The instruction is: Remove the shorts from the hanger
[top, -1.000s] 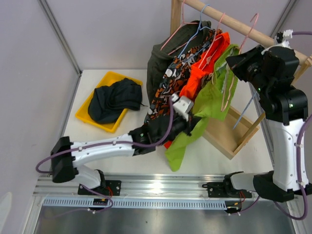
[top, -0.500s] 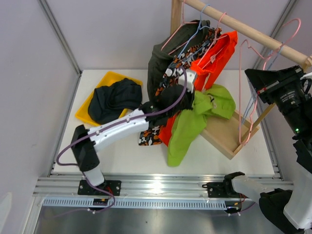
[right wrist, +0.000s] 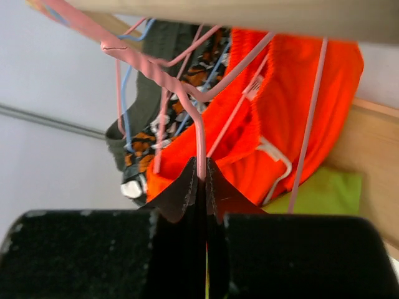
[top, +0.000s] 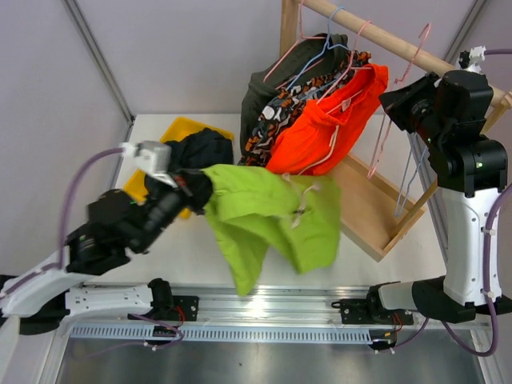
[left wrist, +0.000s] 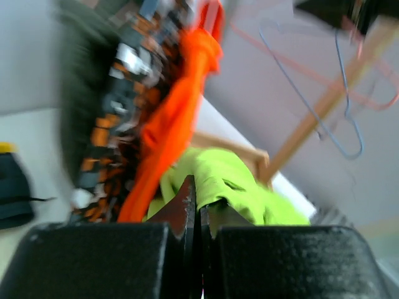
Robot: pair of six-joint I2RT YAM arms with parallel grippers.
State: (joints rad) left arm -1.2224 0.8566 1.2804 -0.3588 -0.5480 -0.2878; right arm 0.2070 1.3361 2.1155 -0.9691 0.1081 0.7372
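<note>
Lime shorts [top: 272, 216] pinched between left jaws; pink hanger [right wrist: 201, 146] between right jaws

The green shorts [left wrist: 232, 177] are pinched between the closed jaws of the left gripper [left wrist: 198, 198]. Orange shorts [left wrist: 179, 121] are seen hanging just behind, camouflage shorts [left wrist: 115, 115] to their left, a blue hanger [left wrist: 299, 93] at upper right

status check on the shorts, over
Left gripper shut on lime green shorts, off the rail. Right gripper shut on empty pink hanger. Orange shorts, camouflage shorts, olive shorts hang on the rail.
</note>
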